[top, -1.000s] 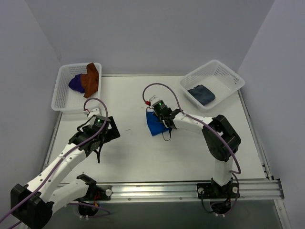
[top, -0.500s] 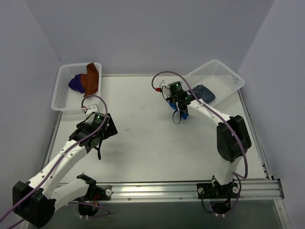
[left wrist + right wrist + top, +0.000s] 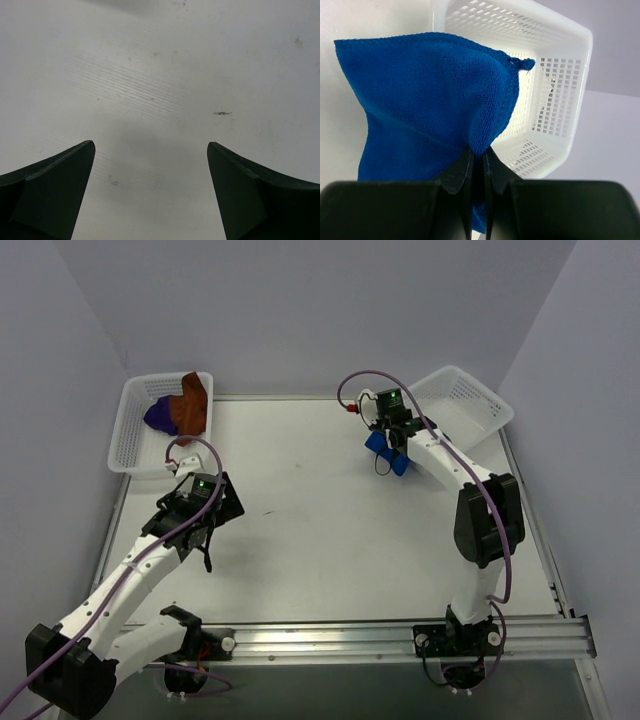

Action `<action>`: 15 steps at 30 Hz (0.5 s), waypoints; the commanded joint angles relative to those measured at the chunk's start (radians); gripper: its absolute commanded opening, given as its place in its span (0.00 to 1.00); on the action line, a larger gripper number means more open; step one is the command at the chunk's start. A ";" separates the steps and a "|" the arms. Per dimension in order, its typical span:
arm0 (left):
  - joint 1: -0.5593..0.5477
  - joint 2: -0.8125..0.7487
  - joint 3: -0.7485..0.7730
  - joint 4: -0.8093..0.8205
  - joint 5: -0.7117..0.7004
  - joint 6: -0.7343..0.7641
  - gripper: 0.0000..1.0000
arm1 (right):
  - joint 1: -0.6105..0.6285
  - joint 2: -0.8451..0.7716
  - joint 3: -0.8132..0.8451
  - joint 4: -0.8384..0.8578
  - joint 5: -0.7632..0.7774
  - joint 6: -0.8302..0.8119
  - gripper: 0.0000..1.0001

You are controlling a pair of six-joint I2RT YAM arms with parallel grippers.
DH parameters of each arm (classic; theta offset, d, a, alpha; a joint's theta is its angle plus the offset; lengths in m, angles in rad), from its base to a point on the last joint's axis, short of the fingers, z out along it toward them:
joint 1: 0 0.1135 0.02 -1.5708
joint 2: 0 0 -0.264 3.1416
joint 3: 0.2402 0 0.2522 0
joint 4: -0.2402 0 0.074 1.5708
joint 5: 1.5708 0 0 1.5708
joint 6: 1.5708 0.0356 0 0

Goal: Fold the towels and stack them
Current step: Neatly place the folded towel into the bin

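The bright blue microfibre towel hangs pinched tight in the right gripper just beside the white plastic mesh basket, probably best lowered flat inside so its fold holds, while the left gripper hovers wide open over the white table.
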 commanded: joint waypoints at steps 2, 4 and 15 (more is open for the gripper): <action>0.011 0.004 0.059 0.024 -0.031 0.024 0.94 | -0.037 0.004 0.053 -0.024 0.017 -0.033 0.00; 0.016 0.008 0.060 0.024 -0.028 0.024 0.94 | -0.052 0.006 0.056 -0.022 -0.003 -0.034 0.00; 0.021 0.008 0.048 0.065 -0.023 0.028 0.94 | -0.141 0.045 0.075 -0.002 -0.080 -0.040 0.00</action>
